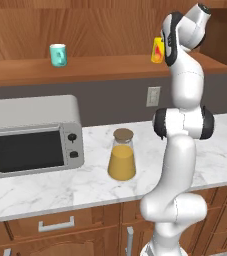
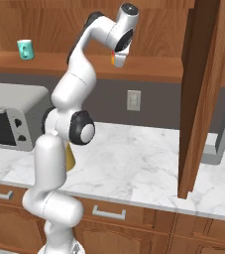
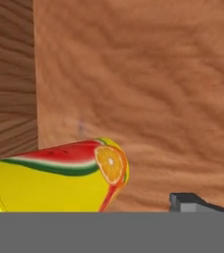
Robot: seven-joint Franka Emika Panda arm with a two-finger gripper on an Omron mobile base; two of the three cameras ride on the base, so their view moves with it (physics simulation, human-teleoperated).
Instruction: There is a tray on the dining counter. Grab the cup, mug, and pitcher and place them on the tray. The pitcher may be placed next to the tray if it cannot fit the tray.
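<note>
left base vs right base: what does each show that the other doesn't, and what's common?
Left base alone: the pitcher in full with its cork lid, and the microwave's whole front.

Right base alone: a tall open wooden door at the right.

Both: the mug on the wooden shelf, the cup partly hidden behind the arm's hand, the microwave, the wall outlet and the marble counter.

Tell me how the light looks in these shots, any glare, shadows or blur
Left base view: flat, even light, no glare on the pitcher, soft shade under the shelf holding the mug. Right base view: the same evenness, the arm blocking most of the cup. Hand view: the cup is close, slightly soft, cut by the frame.
</note>
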